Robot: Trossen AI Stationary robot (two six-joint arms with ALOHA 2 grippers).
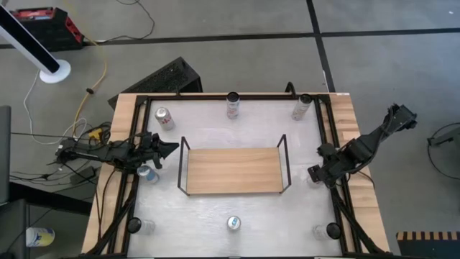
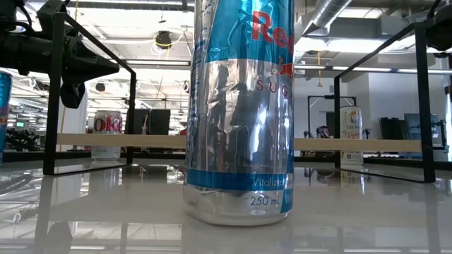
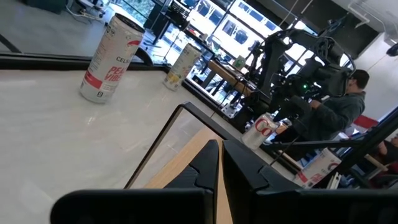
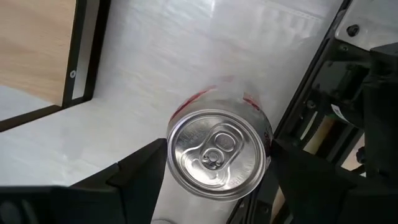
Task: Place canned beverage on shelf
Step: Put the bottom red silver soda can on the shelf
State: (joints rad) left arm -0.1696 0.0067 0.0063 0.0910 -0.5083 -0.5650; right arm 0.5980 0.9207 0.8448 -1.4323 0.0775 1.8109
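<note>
The shelf [image 1: 231,170], a light wooden board with black wire ends, stands at the table's middle. My right gripper [image 1: 316,175] is at the table's right side, pointing down over a silver can with red lettering [image 4: 217,152], and is part open. The can's top also shows in the right wrist view. My left gripper [image 1: 172,147] is shut and empty, held level just left of the shelf's left wire end [image 3: 180,118]. It shows in the low view [image 2: 109,68] too. My right gripper is at the top of the silver can, not holding it, with the two fingers [image 4: 140,171] apart. The fingers come from above, slanting down. The can stands upright; the can itself hides whether its base is on the table.
Other cans stand around the table: far left [image 1: 164,119], far middle [image 1: 232,106], far right [image 1: 300,109], under my left arm [image 1: 147,173], near left [image 1: 144,225], near right [image 1: 320,232] and near middle [image 1: 233,223], large in the low view [image 2: 240,106]. A person [image 3: 339,109] is beyond the table.
</note>
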